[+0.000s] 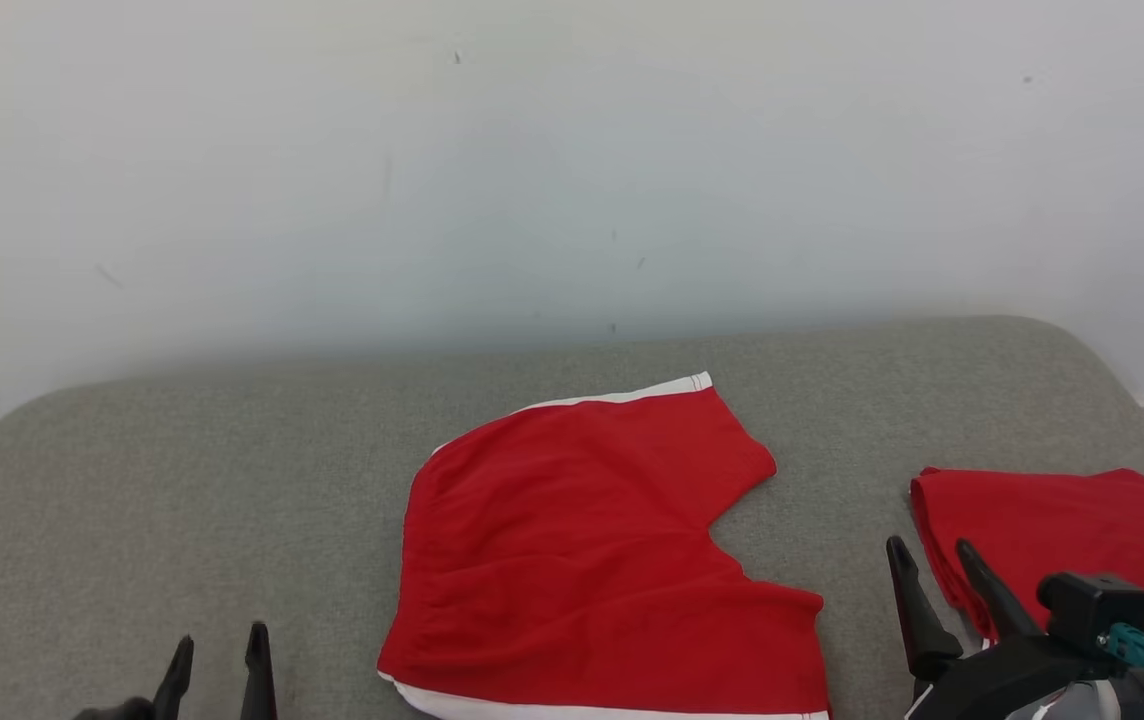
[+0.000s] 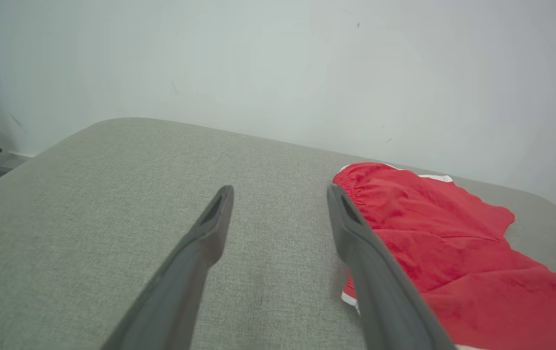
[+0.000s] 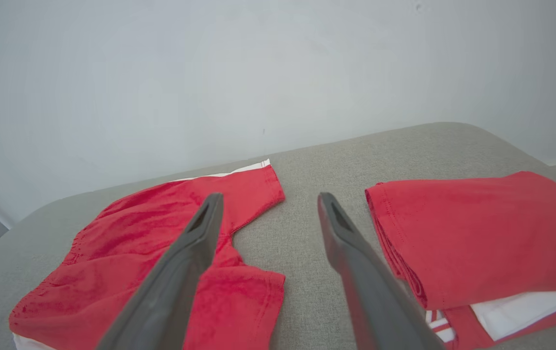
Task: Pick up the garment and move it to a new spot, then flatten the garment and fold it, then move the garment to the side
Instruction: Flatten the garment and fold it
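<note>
Two red garments on grey fabric desk (image 1: 182, 480): white-trimmed shorts (image 1: 582, 540) laid flat for folding; folded stack (image 1: 1062, 540) parked at right edge. Fingers spread, empty, on left gripper (image 1: 220, 640) and right gripper (image 1: 928, 547).

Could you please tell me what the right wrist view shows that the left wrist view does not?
Right wrist view: the right gripper, open, and the folded red pile in full, with white cloth beneath its top layer. Left wrist view: the left gripper, open, over the bare grey surface beside the red shorts; of the pile just a sliver at the right edge. Both: the shorts spread flat on that surface, and the pale wall behind.
</note>
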Motion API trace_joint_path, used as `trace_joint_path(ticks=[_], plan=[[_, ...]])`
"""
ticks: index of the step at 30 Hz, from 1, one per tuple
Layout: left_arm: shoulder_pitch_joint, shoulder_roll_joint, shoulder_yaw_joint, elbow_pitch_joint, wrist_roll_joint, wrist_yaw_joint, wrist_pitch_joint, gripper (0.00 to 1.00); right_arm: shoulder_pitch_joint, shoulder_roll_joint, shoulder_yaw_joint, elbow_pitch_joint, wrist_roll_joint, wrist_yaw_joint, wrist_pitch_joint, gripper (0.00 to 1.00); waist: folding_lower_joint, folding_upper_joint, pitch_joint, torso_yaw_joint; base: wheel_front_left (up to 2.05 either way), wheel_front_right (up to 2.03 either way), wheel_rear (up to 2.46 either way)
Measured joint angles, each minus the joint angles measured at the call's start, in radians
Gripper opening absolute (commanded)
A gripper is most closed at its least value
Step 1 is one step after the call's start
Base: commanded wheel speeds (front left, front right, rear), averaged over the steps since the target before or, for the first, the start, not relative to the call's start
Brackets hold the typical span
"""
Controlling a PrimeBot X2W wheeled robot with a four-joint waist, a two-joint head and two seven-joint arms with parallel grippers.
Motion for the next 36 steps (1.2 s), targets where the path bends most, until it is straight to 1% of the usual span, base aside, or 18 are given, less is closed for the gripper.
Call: trace_joint_path(ticks=[4,7,11,19,20,26,28,29,31,32,34,35,36], plan=[[0.040,0.002,-0.011,-0.032,0.013,0.007,0.002,1.00,0.002,0.029,-0.019,0.004,-0.018,-0.004,-0.040,1.00,0.0001,0.0001,-0.016,-0.008,0.00,0.00,0.00],[0.054,0.006,-0.015,-0.084,0.019,0.007,0.003,1.00,0.022,0.044,-0.036,0.004,-0.034,-0.004,-0.074,1.00,0.0001,0.0000,-0.022,-0.014,0.00,0.00,0.00],[0.083,0.007,-0.012,-0.138,0.020,0.016,0.009,1.00,0.024,0.078,-0.054,0.004,-0.036,-0.004,-0.092,1.00,0.0001,0.0001,-0.018,-0.018,0.00,0.00,0.00],[0.091,0.012,-0.008,-0.182,0.027,0.019,0.026,1.00,0.031,0.086,-0.071,0.007,-0.062,-0.005,-0.100,1.00,0.0001,0.0000,-0.004,-0.023,0.00,0.00,0.00],[0.092,0.011,-0.008,-0.207,0.028,0.025,0.042,1.00,0.039,0.092,-0.084,0.010,-0.075,-0.005,-0.109,1.00,0.0001,0.0001,0.007,-0.027,0.00,0.00,0.00],[0.092,0.011,0.005,-0.229,0.032,0.031,0.069,1.00,0.038,0.107,-0.102,0.009,-0.089,-0.005,-0.117,1.00,0.0001,0.0002,0.021,-0.030,0.00,0.00,0.00],[0.093,0.011,-0.007,-0.234,0.033,0.033,0.090,1.00,0.037,0.111,-0.098,0.009,-0.095,-0.005,-0.116,1.00,0.0002,0.0002,0.027,-0.030,0.00,0.00,0.00],[0.092,0.046,-0.096,-0.217,0.068,-0.023,0.170,1.00,0.036,0.101,0.004,0.028,-0.105,0.025,-0.016,1.00,0.0002,0.0001,0.040,-0.033,0.00,0.00,0.00],[0.078,0.047,-0.127,-0.187,0.072,-0.051,0.204,1.00,0.038,0.090,0.043,0.047,-0.122,0.040,0.026,1.00,0.0001,0.0002,0.048,-0.033,0.00,0.00,0.00],[0.048,0.054,-0.160,-0.136,0.084,-0.073,0.261,1.00,0.034,0.068,0.094,0.088,-0.154,0.058,0.091,1.00,0.0002,0.0002,0.062,-0.033,0.00,0.00,0.00],[0.031,0.055,-0.170,-0.107,0.087,-0.074,0.285,1.00,0.031,0.068,0.110,0.110,-0.159,0.059,0.122,1.00,0.0002,0.0002,0.072,-0.033,0.00,0.00,0.00],[0.001,0.052,-0.175,-0.073,0.087,-0.082,0.312,1.00,0.019,0.068,0.119,0.128,-0.161,0.059,0.144,1.00,0.0001,0.0002,0.083,-0.033,0.00,0.00,0.00],[-0.050,0.046,-0.183,-0.024,0.087,-0.100,0.353,1.00,0.013,0.072,0.135,0.150,-0.166,0.064,0.184,1.00,0.0002,0.0002,0.103,-0.031,0.00,0.00,0.00]])
